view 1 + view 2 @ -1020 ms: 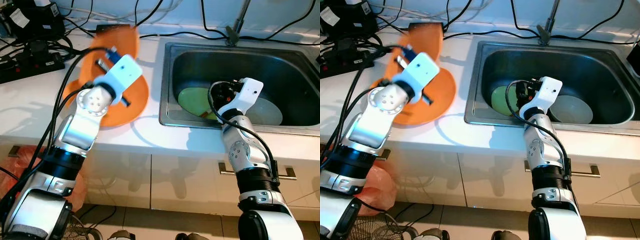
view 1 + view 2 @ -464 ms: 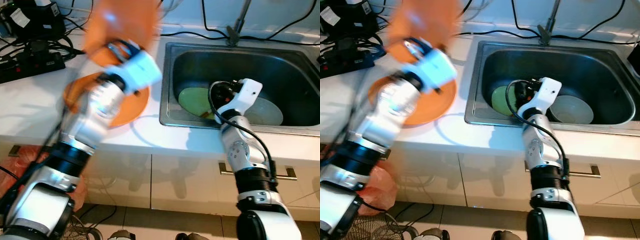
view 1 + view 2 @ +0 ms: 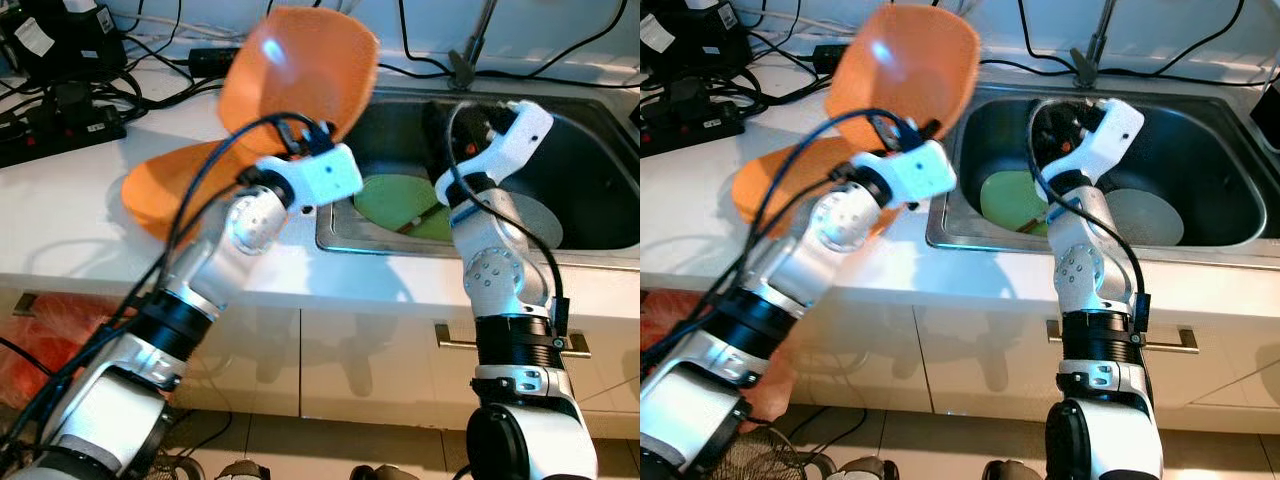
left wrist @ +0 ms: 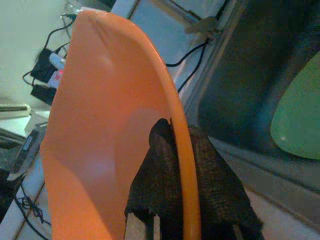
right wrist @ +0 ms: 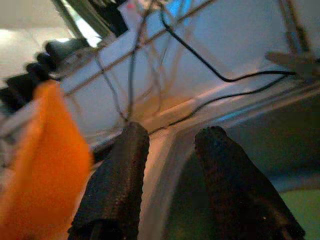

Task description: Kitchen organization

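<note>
Two orange plates are showing: the left gripper (image 4: 177, 200) is pinching the rim of one orange plate (image 3: 300, 75) with closed jaws, holding it tilted in the air over the sink's (image 3: 590, 130) left edge, while another orange plate (image 3: 165, 195) is lying on the white tabletop (image 3: 60, 210). The right gripper (image 5: 172, 185) is hovering with parted jaws above the sink, where a green plate (image 3: 400, 200) and a grey dish (image 3: 540, 222) are lying. Black cables (image 3: 60, 100) are crowding the tabletop's back-left corner.
</note>
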`<state>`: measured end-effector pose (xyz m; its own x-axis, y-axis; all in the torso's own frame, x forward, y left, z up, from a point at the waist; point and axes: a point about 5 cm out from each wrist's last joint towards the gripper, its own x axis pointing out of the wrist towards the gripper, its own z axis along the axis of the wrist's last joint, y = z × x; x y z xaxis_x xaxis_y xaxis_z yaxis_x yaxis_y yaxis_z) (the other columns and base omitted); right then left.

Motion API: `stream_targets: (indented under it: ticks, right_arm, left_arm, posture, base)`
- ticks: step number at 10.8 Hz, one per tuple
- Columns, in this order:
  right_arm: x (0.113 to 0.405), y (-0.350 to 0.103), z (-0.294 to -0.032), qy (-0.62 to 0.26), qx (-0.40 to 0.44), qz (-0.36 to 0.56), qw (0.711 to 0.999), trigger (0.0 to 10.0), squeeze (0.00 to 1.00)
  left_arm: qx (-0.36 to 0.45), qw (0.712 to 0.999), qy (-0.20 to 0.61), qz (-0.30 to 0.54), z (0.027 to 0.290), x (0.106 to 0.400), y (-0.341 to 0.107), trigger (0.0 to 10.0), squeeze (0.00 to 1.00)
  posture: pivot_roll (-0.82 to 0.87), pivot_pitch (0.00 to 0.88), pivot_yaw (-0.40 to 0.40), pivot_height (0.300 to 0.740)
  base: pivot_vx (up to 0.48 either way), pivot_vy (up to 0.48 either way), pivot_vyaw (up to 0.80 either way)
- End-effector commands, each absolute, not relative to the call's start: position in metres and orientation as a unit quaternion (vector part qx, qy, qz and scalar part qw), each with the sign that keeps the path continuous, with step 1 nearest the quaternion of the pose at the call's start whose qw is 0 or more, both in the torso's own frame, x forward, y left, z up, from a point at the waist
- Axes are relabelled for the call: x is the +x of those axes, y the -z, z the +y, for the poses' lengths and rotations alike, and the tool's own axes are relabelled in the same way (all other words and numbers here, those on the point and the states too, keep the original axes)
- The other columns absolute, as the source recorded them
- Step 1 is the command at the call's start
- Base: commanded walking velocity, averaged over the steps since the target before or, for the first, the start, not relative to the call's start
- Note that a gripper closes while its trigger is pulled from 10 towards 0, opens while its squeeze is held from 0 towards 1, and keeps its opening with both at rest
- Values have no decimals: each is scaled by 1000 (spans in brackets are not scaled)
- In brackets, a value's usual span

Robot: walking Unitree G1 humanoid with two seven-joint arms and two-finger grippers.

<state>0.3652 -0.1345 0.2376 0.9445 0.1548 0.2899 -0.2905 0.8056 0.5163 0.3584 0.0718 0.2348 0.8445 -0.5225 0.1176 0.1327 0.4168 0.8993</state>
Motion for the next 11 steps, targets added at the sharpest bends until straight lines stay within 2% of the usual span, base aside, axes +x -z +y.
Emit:
stream_targets:
  ticks: [1,5,6,7,8,9,10,11]
  right_arm:
    - [362,-254,-131,-141,297,-133,935,10000,0]
    - [354,-265,-118,-186,303,-133,925,10000,0]
    - [353,-265,-116,-191,303,-131,924,10000,639]
    - [352,-265,-115,-194,304,-128,924,10000,1000]
    - [351,-265,-114,-200,301,-124,924,10000,1000]
    - [350,-265,-113,-206,296,-120,925,10000,361]
    - [349,-265,-110,-213,294,-115,925,10000,0]
    - [348,-264,-109,-216,294,-113,924,10000,0]
  left_arm:
    - [507,810,200,-218,64,357,-242,10000,0]
    - [512,804,214,-215,55,356,-234,10000,0]
    - [512,804,215,-215,53,356,-233,10000,0]
    - [512,803,216,-214,53,356,-233,10000,0]
    - [515,802,216,-213,52,357,-233,10000,0]
    - [518,800,216,-212,51,357,-232,10000,0]
    - [518,800,216,-212,50,357,-232,10000,0]
    - [519,800,216,-211,49,356,-232,10000,0]
  posture:
    - [52,67,-16,740]
    - [50,58,-14,740]
    - [48,58,-13,740]
    - [46,55,-12,740]
    - [46,55,-12,740]
    - [46,55,-12,740]
    - [48,59,-12,740]
    - [51,62,-13,740]
  base:
    - [0,0,0]
    - [0,0,0]
    - [0,0,0]
    - [0,0,0]
    - [0,0,0]
    - [0,0,0]
    - [0,0,0]
    - [0,0,0]
